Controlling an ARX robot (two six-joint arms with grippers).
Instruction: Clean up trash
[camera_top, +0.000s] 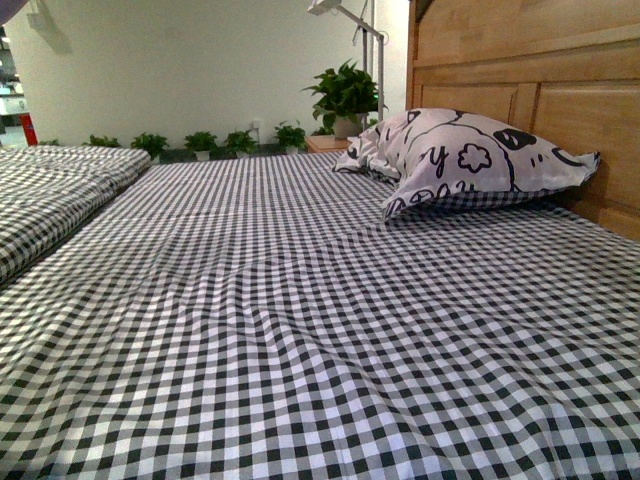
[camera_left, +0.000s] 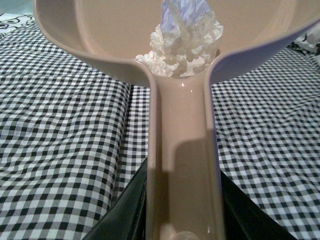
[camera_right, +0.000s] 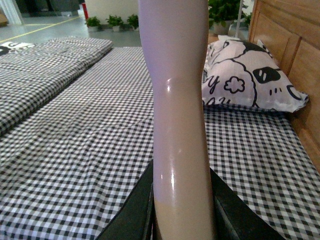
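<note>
Both our jaws are clamped on handles: the left gripper (camera_left: 182, 220) on the dustpan (camera_left: 100, 35) handle, the right gripper (camera_right: 182, 220) on what looks like a brush handle (camera_right: 177, 100). Below lies the checked bedsheet (camera_top: 300, 330), with the pillow (camera_top: 470, 155) at its head. Crumpled tissue (camera_left: 182, 42) sits in the pan near the handle; tilting the pan could spill it back out.

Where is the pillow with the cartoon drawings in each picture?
Front view: the pillow lies at the upper right, against the wooden headboard.
Left wrist view: the pillow cannot be made out; a dustpan holding crumpled tissue fills it.
Right wrist view: the pillow is at the upper right, behind a pale handle.
Shared landmark: the checkered bedsheet.
</note>
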